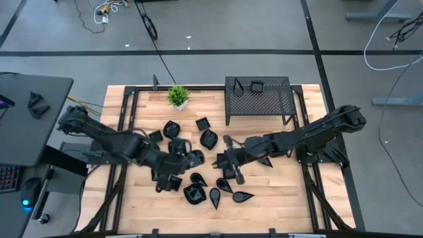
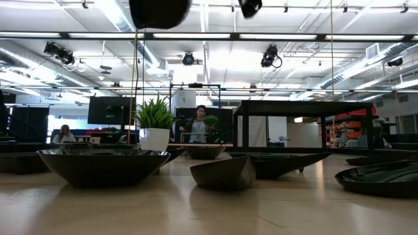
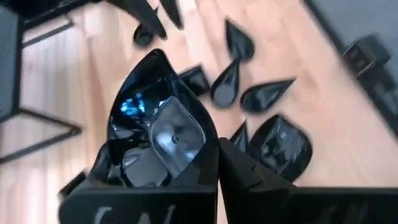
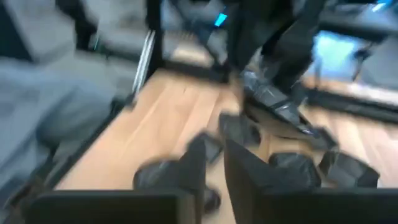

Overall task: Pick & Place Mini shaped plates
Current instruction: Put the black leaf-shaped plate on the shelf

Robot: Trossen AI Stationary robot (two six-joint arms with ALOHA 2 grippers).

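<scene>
Left end effector point(image 3: 214, 165) pinching plate rim point(image 3: 158, 112)

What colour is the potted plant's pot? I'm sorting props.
White, under green leaves; the pot shows best in the low view.

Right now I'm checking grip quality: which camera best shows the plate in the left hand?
The left wrist view: the leaf-shaped plate fills it, pinched at its rim by the left hand. The high view shows only dark shapes there; the low and right wrist views don't show it clearly.
</scene>
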